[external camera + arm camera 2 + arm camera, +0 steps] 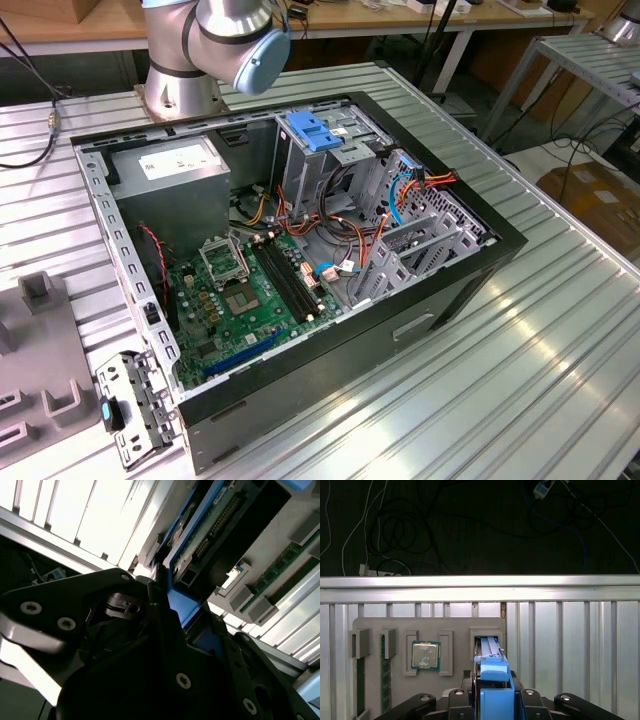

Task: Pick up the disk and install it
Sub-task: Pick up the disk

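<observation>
In the first wrist view, the black gripper (494,701) sits nearest the camera. Its jaws are closed on the disk (492,677), a flat hard drive seen edge-on with its blue plastic side rail facing the camera. The disk stands on edge, and its far end lies in a rectangular slot of the grey moulded parts tray (455,625).

In the second wrist view, the gripper (187,612) has a black finger (156,597) pressed against the blue rail. The disk (220,522) shows its dark body and a row of connector pins. Green memory sticks (280,567) lie in tray slots beside it.

Further along the tray in the first wrist view is a square silver processor chip (425,655) in its own recess. A green memory stick (385,680) stands in a narrow slot nearer the tray's edge. The tray rests on the ribbed aluminium worktop (570,645). Past the worktop's rail, loose cables (395,530) lie on a dark floor.

In the exterior view, the grey tray (40,350) lies at the exterior view's left. Beside it on the worktop (520,380) is an open black computer case (420,320).

Inside the case are:
- a green motherboard (240,290)
- a large grey metal box with a white sticker (170,170)
- a bare blue plastic bracket (310,130)

Behind the case stands the silver arm base (190,60).
</observation>
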Controlling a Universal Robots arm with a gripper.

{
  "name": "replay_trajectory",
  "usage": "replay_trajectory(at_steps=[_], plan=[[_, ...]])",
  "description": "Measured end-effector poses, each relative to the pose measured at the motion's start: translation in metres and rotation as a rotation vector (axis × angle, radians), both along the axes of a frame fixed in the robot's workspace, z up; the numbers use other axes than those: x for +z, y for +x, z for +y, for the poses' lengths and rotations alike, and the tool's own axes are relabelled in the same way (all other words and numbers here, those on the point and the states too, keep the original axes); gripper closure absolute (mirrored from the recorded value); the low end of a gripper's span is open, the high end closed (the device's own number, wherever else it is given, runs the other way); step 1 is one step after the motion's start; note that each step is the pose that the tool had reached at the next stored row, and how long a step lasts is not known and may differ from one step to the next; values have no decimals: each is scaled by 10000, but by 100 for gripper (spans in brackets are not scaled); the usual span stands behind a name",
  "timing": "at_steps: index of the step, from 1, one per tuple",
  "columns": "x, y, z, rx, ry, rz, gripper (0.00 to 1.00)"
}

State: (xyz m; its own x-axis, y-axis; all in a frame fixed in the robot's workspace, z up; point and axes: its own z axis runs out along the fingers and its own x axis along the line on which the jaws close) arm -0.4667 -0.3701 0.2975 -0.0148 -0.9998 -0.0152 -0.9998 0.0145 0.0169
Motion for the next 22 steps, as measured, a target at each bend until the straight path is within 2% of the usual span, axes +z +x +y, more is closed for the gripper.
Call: replay_trajectory(at_steps=[15,18,22], plan=[[5,0,0,0,1,-2,63],[40,0,0,0,1,-2,63],[129,0,0,0,0,0,63]])
